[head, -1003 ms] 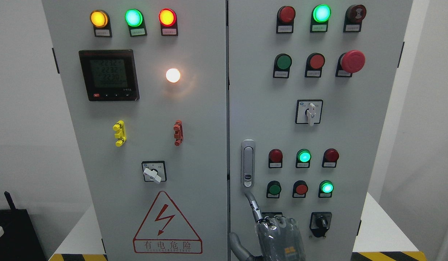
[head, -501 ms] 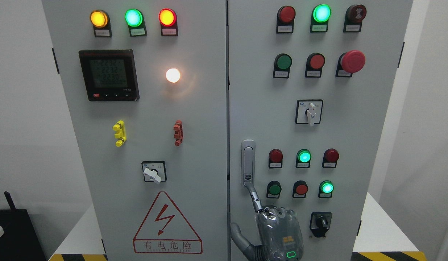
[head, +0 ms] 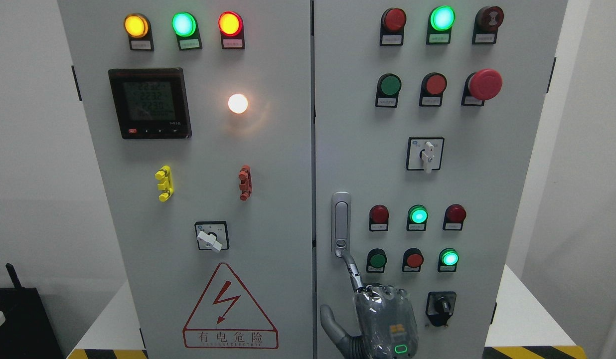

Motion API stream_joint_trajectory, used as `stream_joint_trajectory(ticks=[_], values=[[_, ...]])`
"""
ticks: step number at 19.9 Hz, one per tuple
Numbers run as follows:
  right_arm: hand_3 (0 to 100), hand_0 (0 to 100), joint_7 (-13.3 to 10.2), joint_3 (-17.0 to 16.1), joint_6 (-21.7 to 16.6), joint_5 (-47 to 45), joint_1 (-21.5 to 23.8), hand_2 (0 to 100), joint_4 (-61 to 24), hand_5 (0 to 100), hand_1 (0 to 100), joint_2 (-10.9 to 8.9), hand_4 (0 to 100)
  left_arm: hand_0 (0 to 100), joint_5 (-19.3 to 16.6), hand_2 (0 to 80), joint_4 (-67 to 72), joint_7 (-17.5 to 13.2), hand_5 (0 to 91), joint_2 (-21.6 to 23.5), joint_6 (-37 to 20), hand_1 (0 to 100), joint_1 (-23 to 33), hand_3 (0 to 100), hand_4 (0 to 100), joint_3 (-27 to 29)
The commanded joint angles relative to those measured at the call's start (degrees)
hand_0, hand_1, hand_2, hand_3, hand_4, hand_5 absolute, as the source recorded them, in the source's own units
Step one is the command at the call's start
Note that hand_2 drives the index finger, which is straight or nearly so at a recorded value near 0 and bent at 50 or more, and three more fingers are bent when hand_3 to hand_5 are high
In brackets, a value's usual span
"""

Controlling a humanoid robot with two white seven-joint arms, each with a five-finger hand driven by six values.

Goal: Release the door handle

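The door handle (head: 341,224) stands upright on the right door's left edge, long axis vertical, directly above the right hand (head: 383,319). One extended finger (head: 352,269) touches the handle's lower end; the hand grasps nothing, other fingers hidden. No left hand shows

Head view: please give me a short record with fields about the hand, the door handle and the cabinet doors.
hand: right hand, bottom edge right of the middle, index finger extended upward
door handle: silver, upright on right door
contact: fingertip at the handle's lower end, no grasp
doors: both look shut
left hand: not in view
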Motion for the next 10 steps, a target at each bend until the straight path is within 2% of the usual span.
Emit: stream_joint_trajectory(ticks=[1, 10], values=[[100, 37, -0.01, 0.45, 0.05, -0.03, -0.33, 0, 0.79, 100, 34, -0.01, 100, 12, 0.00, 0.0, 1.14, -0.04, 0.0, -0.02, 0.04, 39, 0.01, 0, 0, -0.79], [100, 37, 0.35, 0.02, 0.13, -0.03, -1.04, 0, 1.31, 100, 34, 0.08, 100, 12, 0.00, 0.0, 1.14, -0.04, 0.0, -0.02, 0.04, 39, -0.08, 0, 0, -0.79]])
